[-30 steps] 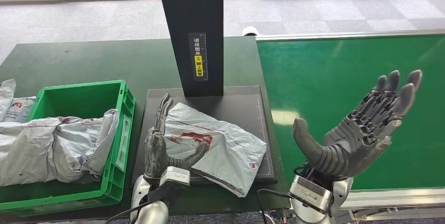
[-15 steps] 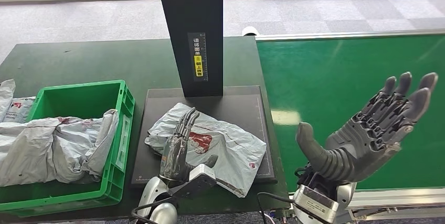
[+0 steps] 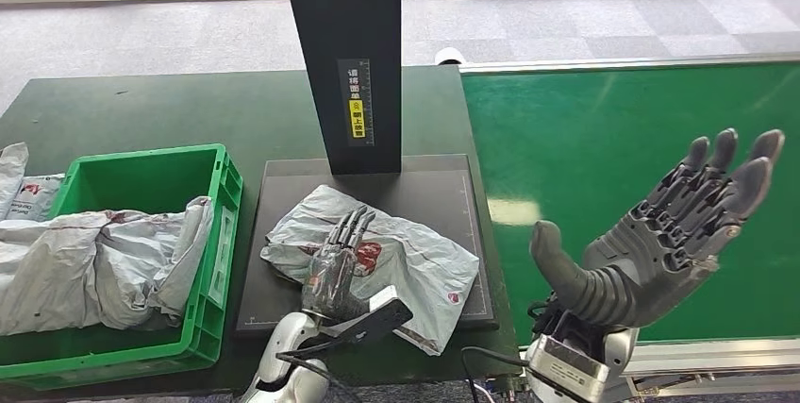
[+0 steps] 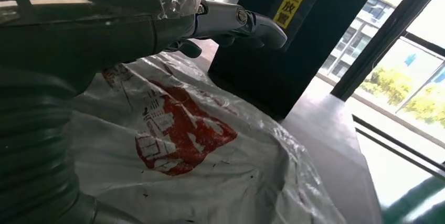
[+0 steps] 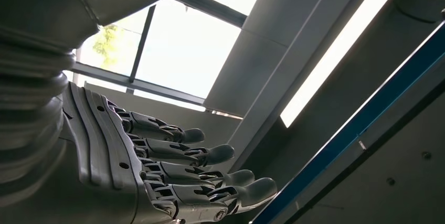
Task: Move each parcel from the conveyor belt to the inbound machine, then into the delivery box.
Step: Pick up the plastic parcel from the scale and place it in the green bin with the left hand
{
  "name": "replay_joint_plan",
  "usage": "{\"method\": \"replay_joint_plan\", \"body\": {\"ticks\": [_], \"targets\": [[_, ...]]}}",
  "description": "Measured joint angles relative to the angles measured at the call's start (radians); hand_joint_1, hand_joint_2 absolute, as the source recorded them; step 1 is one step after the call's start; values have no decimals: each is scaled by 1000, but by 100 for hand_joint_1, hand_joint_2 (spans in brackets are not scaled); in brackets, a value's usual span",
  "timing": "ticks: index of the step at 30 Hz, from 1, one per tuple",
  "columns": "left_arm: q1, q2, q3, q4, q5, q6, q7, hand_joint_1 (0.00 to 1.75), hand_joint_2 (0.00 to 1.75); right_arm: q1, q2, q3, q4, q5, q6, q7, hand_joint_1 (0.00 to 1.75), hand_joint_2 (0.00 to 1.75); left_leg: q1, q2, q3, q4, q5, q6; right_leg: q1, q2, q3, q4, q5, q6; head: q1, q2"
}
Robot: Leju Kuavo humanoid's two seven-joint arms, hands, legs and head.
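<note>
Conveyor belt [image 3: 623, 158]: we see its bright green surface on the right, beside the dark table [image 3: 141, 115].
Inbound machine [image 3: 344, 54]: we see a black upright column with a yellow label, standing at the back of a dark flat platform [image 3: 443, 195].
Delivery box [image 3: 222, 224]: we see a green crate left of the platform, with grey parcels [image 3: 94, 266] heaped in it and spilling over its left side.
Parcel [image 3: 415, 261]: we find this crumpled grey poly bag with a red print lying on the platform, in front of the column.
Right hand [image 3: 656, 233]: we see it raised above the belt, palm up, fingers spread, holding nothing.
Left hand [image 3: 335, 271]: we see it moving down just above the parcel, fingers extended over the red print; it does not grip the bag.
</note>
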Motion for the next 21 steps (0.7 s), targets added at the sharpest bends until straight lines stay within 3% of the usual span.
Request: {"method": "replay_joint_plan", "body": {"ticks": [1, 2, 6, 12, 21], "targets": [[-12, -2, 0, 29, -21, -9, 23, 172, 175, 0, 0, 3, 0, -1, 0, 0, 0, 175, 0, 0, 0, 0, 0, 0, 0, 0, 0, 0, 0, 0, 0, 0], [-25, -6, 0, 60, -46, -25, 52, 175, 175, -1, 0, 5, 1, -2, 0, 0, 0, 175, 0, 0, 0, 0, 0, 0, 0, 0, 0, 0, 0, 0, 0, 0], [-80, -21, 0, 186, -111, -80, 130, 175, 175, -4, -1, 15, 7, -11, 1, 0, 0, 175, 0, -1, 0, 0, 0, 0, 0, -1, 1, 0, 0, 0, 0, 0], [-150, -42, -14, 309, -62, -109, 134, 175, 175, -7, -1, 22, 20, -17, 1, 0, 0, 175, 0, -4, 1, 0, 0, 0, 0, -4, 4, 0, 0, 0, 0, 0], [-210, -54, -106, 395, 14, -133, 176, 175, 175, -12, -1, 32, 35, -20, 1, 0, 0, 175, 0, -5, 2, 0, -1, 1, 0, -4, 12, 0, -1, 0, 0, 0]]}}
